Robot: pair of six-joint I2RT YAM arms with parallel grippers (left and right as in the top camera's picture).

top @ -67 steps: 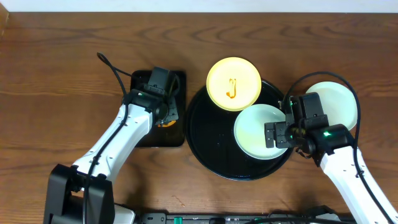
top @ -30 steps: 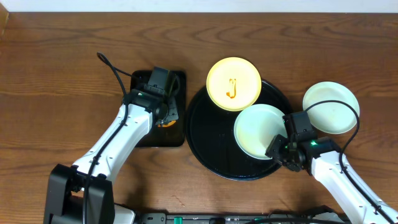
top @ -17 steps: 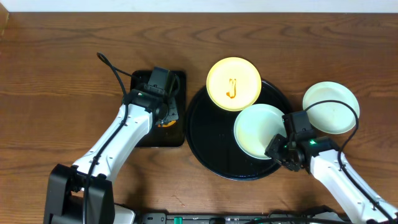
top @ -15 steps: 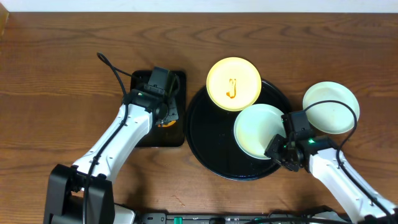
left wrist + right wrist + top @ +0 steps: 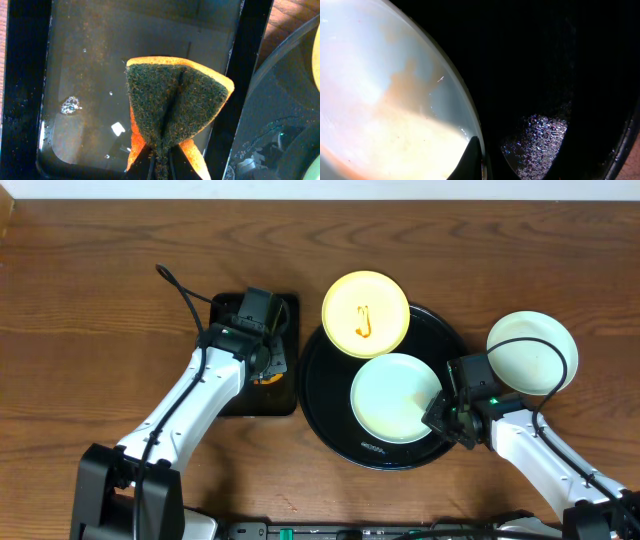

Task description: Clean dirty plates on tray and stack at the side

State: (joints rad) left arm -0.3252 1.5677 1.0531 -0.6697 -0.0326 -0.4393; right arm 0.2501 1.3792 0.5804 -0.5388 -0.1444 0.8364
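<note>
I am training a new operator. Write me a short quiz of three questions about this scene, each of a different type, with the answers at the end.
1. Multiple choice: what does the left gripper clamp over the rectangular black tray?
A) a pale plate
B) an orange sponge with a dark green scouring side
C) nothing
2. True or false: the pale yellow round plate is free of sauce.
3. Fill in: of the three plates, ___ lies wholly off the large round black tray, on the wooden table.

Key
1. B.
2. False: an orange squiggle marks it.
3. One, the pale blue-green plate at the right.
</note>
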